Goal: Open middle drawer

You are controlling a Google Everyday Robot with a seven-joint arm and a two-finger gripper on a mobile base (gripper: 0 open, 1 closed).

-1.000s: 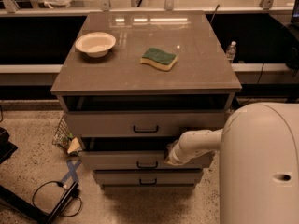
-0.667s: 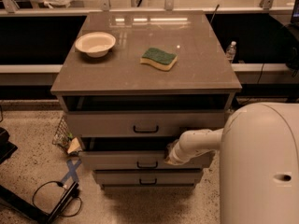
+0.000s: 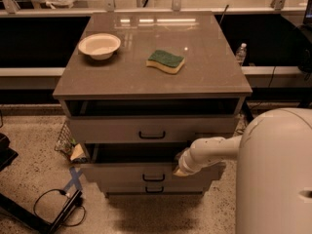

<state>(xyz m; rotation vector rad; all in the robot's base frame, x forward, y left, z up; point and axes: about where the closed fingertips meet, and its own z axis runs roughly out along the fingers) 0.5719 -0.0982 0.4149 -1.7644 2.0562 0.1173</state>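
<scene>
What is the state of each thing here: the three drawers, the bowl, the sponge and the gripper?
top drawer: partly pulled out.
middle drawer: partly pulled out.
bottom drawer: looks shut.
bowl: upright, empty, on the cabinet top.
sponge: lying flat, green side up.
gripper: at the middle drawer's front, right of its handle.

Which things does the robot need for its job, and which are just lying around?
For the job: middle drawer, partly open; gripper, at its front, right of the handle.
Just lying about: bowl and sponge on the cabinet top; bottle to the right of it; cable on the floor.
</scene>
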